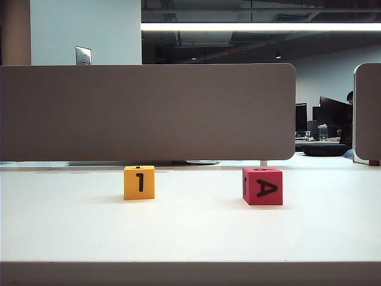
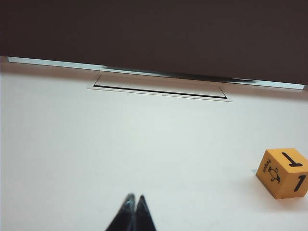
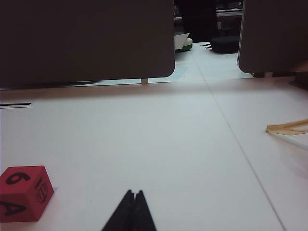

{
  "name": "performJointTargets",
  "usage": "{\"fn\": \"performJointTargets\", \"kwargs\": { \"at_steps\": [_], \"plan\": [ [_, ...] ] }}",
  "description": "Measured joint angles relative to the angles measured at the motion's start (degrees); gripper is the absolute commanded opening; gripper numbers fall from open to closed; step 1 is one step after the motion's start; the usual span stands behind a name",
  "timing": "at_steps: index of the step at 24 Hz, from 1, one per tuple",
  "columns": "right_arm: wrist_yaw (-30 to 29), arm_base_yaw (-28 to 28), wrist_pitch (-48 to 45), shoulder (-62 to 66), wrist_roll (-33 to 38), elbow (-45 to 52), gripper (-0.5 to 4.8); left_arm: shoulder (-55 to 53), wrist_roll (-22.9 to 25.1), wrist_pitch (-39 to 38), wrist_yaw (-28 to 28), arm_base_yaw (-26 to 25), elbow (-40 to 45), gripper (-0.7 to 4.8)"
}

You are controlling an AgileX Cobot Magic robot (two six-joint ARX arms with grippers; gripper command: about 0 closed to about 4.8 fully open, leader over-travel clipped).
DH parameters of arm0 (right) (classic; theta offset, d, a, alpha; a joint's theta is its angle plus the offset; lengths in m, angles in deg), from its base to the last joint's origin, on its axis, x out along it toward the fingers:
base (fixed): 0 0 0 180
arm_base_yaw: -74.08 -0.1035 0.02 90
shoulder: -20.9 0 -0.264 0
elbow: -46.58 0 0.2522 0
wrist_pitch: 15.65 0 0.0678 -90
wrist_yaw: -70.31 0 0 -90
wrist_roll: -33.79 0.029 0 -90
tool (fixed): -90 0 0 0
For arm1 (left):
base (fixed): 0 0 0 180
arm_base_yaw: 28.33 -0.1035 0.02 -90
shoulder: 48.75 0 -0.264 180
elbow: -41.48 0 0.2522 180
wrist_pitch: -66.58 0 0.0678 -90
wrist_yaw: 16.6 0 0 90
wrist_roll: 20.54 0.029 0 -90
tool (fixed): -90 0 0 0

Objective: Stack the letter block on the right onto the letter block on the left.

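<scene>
Toward the worktop's (image 1: 190,232) right edge, open your closed right gripper (image 3: 134,193), straddle the red block (image 1: 262,186) squarely; left gripper (image 2: 134,198) stays closed, clear of the yellow block (image 1: 139,182).

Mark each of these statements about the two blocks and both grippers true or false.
1. The red block already sits on the yellow block. False: both stand apart on the table.
2. The yellow block shows a 1. True.
3. The left gripper holds the yellow block. False: it is shut on nothing, away from the block.
4. The right gripper is shut and empty. True.
5. The red block's front face shows a B. False: an A.
</scene>
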Motion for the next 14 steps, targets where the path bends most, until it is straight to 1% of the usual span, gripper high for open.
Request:
{"fn": "performJointTargets", "kwargs": {
  "at_steps": [5,7,8,9,11,12,14],
  "plan": [
    [0.1,0.0,0.0,0.0,0.0,0.0,-0.07,0.0,0.2,0.0,0.0,0.0,0.0,-0.05],
    [1.8,0.0,0.0,0.0,0.0,0.0,-0.07,0.0,0.2,-0.3,0.1,0.0,0.0,-0.05],
    [3.7,0.0,0.0,0.0,0.0,0.0,-0.07,0.0,0.2,-0.4,0.1,0.0,0.0,-0.05],
    [4.1,0.0,0.0,0.0,0.0,-0.1,-0.07,0.0,0.2,-0.4,0.1,0.0,0.0,-0.05],
    [4.4,0.0,4.2,0.0,1.8,-2.7,-0.07,-0.1,0.1,-3.5,0.7,0.0,-2.2,-0.05],
    [5.2,-0.1,6.5,0.0,4.9,-6.8,-0.07,-0.1,0.0,-7.4,2.1,0.0,-6.7,-0.05],
    [5.5,0.0,7.9,0.0,5.9,-12.2,-0.07,-0.2,0.0,-10.3,2.6,0.0,-13.0,-0.05]
  ]
}}
